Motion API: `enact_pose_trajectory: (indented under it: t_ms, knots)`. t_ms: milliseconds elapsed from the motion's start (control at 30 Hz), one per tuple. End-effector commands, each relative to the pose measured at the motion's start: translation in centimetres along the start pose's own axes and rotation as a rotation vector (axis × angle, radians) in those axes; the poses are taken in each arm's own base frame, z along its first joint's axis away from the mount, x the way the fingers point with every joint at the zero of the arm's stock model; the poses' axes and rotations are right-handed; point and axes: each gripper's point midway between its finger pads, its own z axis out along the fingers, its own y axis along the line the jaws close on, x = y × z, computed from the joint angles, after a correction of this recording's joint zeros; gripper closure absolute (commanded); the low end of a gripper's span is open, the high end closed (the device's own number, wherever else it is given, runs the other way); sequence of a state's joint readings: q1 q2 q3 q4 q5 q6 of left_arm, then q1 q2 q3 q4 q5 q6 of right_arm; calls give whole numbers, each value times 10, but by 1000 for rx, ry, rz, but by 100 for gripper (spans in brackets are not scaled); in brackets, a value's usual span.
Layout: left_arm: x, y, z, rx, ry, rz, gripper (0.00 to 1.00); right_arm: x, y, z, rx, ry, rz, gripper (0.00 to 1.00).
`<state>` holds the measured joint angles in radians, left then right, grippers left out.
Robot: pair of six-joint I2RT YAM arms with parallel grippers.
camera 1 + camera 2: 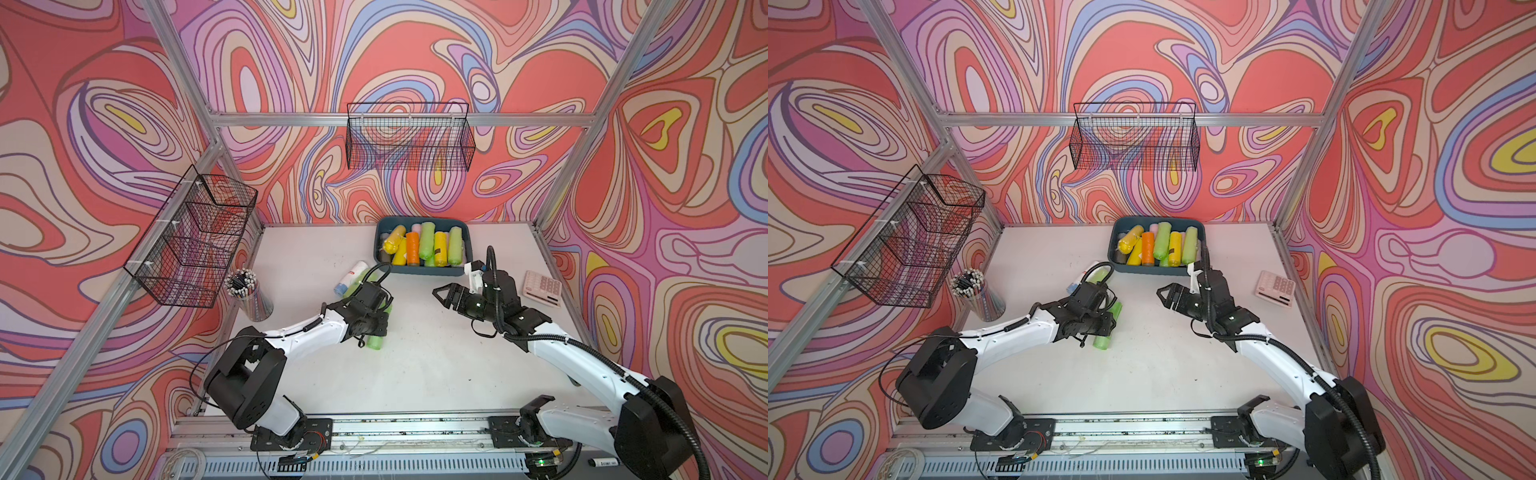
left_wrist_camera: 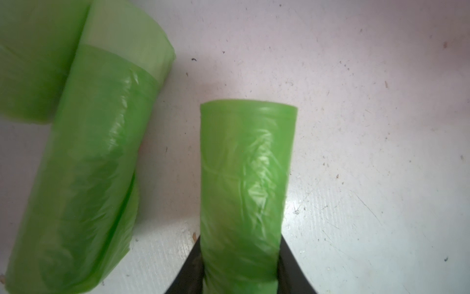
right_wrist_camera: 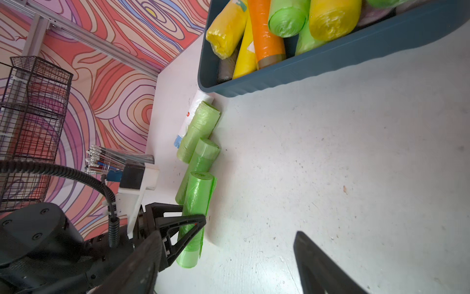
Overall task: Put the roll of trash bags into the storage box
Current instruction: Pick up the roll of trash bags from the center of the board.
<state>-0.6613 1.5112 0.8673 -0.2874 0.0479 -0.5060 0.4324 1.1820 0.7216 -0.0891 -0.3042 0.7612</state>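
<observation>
- Left gripper (image 2: 240,254): jaws clamped across the green roll (image 2: 246,173); lifted or not, can't tell.
- Roll is outside the storage box (image 1: 419,269), short of its front-left corner, spare green rolls (image 3: 203,157) between.
- Grasp looks done; next you lift, clear the rim, release inside.
- Left arm (image 1: 303,332) low, wrist pitched down. Right gripper (image 1: 439,296) released, empty, near box front.

Around me, swirling red, pink, lilac and blue walls (image 1: 415,50) rise on three sides behind an aluminium frame (image 1: 291,119). A black wire basket (image 1: 409,137) hangs far, a tiered wire basket (image 1: 195,241) left. My white surface (image 1: 415,365) is scuffed, evenly lit.
</observation>
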Motion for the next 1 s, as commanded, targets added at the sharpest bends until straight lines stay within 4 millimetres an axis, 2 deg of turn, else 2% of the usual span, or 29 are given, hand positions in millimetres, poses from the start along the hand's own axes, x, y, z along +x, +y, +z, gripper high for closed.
enact_pose_trajectory:
  t_ms: [0, 500, 967]
  knots:
    - [-19, -14, -17, 37, -48, -9, 71, -1, 1, 3, -25, -15, 16, 17]
    - [-58, -33, -46, 76, -148, -12, 75, -4, -12, 13, 44, -19, -23, 17]
    - [-111, -60, -68, 114, -252, 32, 78, -9, -15, 3, 84, -44, -64, 16]
